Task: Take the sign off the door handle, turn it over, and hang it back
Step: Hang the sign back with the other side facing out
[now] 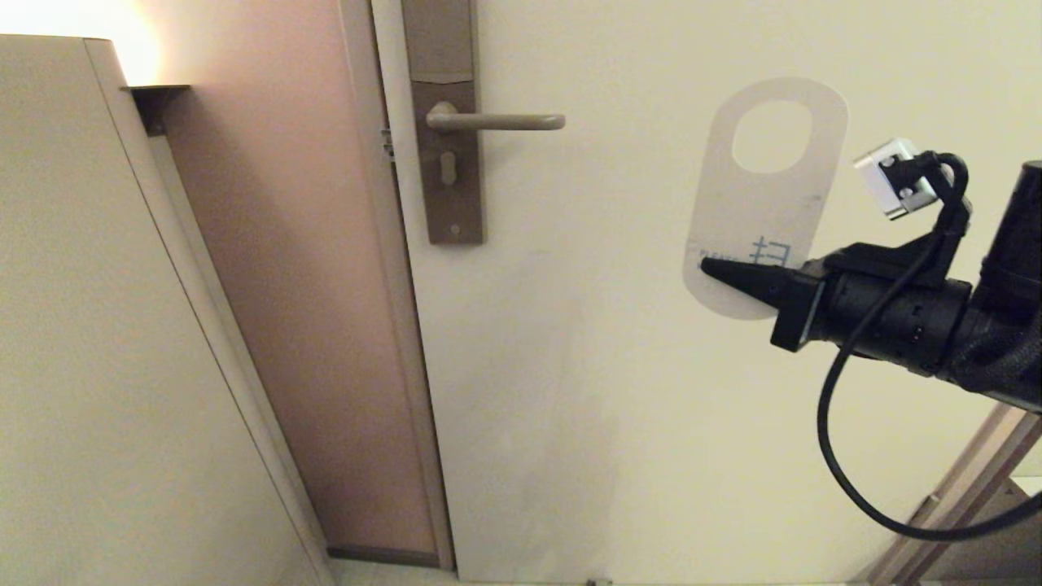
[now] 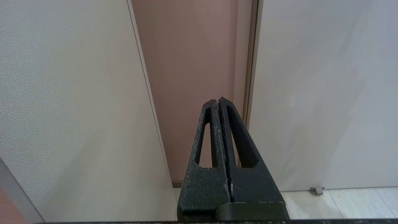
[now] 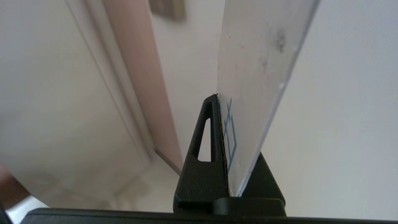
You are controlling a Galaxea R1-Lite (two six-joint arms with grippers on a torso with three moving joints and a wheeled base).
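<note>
The right pincer (image 1: 720, 273) is nearest, reaching in from the right with its two black fingers clamped on the lower rounded end of the sign (image 1: 765, 203). The sign stands almost upright in the air in front of the door (image 1: 651, 366), its white face with blue text toward the head camera and its big oval hole at the top. It hangs on nothing: the door handle (image 1: 496, 122) is well apart to the left and a little higher, its lever bare and pointing right from the tall backplate (image 1: 444, 122).

Judging from that, the sign is off the handle and the step in hand is either the turning over or the carry back; which face should end up outward cannot be told here. Hanging it calls for carrying the sign left, lining the oval hole up with the lever's free end, and sliding it on before letting go.

The left pincer (image 2: 219, 101), pressed together and holding nothing, waits low by the door frame (image 2: 248, 77).
</note>
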